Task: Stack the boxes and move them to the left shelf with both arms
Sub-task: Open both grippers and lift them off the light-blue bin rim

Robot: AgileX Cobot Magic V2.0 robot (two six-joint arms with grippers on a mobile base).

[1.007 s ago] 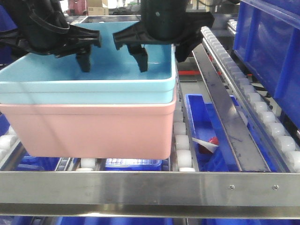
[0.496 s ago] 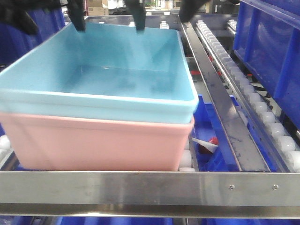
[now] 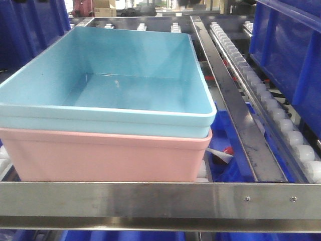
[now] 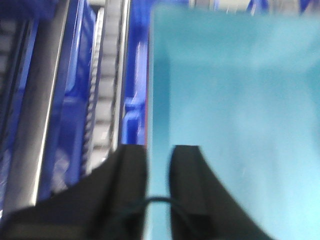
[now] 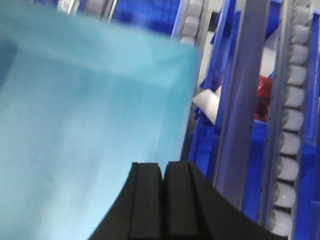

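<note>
The light blue box [image 3: 125, 90] sits nested in the salmon pink box [image 3: 100, 155], and the stack rests on the left shelf just behind its shiny front rail [image 3: 160, 201]. Only the fingertips of both grippers show at the top edge of the front view. In the left wrist view my left gripper [image 4: 159, 149] hangs above the light blue box's [image 4: 235, 100] left rim, its jaws slightly apart with nothing between them. In the right wrist view my right gripper [image 5: 162, 165] is shut and empty above the box's [image 5: 90, 110] right side. Both wrist views are blurred.
Lanes of white rollers [image 3: 296, 138] and a slanted steel divider [image 3: 235, 115] run to the right of the stack. Dark blue bins [image 3: 286, 50] stand at the right. A lower blue bin holds a red and white item [image 3: 225, 150].
Both grippers have lifted up out of the light blue box and almost left the front view. The stack has slid forward and down until it rests behind the front rail.
</note>
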